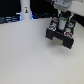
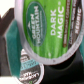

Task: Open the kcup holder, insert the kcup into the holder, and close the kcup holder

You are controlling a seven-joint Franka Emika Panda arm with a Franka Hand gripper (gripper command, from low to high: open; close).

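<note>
Above the black kcup holder (image 1: 61,36), fingers (image 1: 62,22) grasp the green-topped kcup (image 2: 44,36) labelled Dark Magic.

White table (image 1: 25,55), bare surface. Tall white robot column upright at the far edge, before a dark backdrop (image 1: 10,7).

arm: reaching down from above | tool (image 1: 62,22): low, pointing downward | jaw state: unclear

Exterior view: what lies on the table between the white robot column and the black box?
Nothing. In the exterior view, the stretch of white table between the white robot column and the black box is bare.
</note>
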